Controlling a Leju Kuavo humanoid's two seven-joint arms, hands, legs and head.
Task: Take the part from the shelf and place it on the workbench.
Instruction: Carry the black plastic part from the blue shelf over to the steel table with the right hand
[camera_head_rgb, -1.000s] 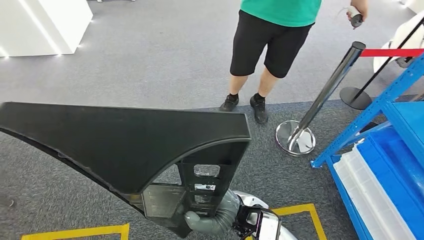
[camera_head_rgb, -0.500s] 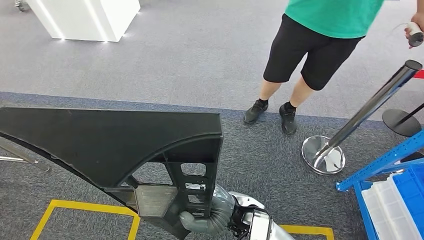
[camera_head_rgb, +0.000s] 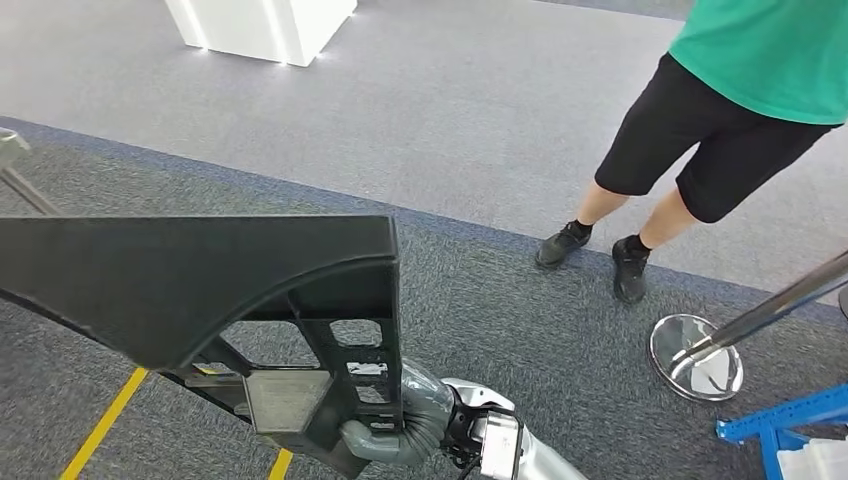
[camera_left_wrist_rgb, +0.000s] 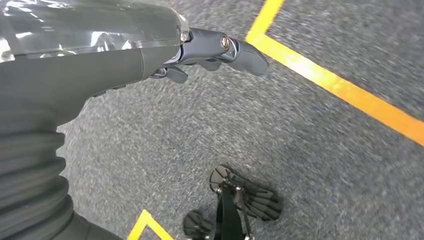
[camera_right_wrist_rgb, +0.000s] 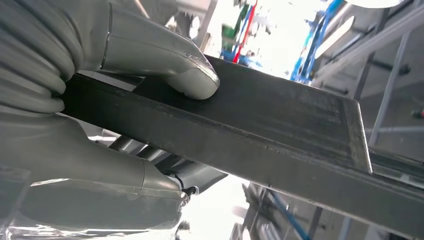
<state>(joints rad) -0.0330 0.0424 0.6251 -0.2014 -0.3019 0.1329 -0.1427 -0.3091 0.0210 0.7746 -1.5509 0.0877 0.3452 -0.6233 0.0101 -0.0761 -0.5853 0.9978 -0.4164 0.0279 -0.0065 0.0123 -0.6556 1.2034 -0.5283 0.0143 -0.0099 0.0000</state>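
The part (camera_head_rgb: 200, 280) is a large black plastic panel, a wedge with a curved rib and a frame of square openings. In the head view it hangs low and left over the carpet. My right hand (camera_head_rgb: 400, 430) grips it at the lower end of the frame. In the right wrist view the thumb (camera_right_wrist_rgb: 170, 65) presses on the top of the part's flat edge (camera_right_wrist_rgb: 280, 125), with the fingers wrapped beneath. My left hand (camera_left_wrist_rgb: 150, 55) hangs over the floor, holding nothing, its dark fingers (camera_left_wrist_rgb: 240, 50) stretched out.
A person (camera_head_rgb: 720, 130) in a green shirt and black shorts stands at the upper right. A chrome stanchion base (camera_head_rgb: 695, 365) and a blue shelf corner (camera_head_rgb: 780, 425) are at the lower right. Yellow floor tape (camera_head_rgb: 105, 425) runs below the part. A white block (camera_head_rgb: 265, 25) stands far back.
The whole view has swung left: the person, stanchion and blue shelf slid to the right, the shelf nearly out of the picture. The part stays in my right hand.
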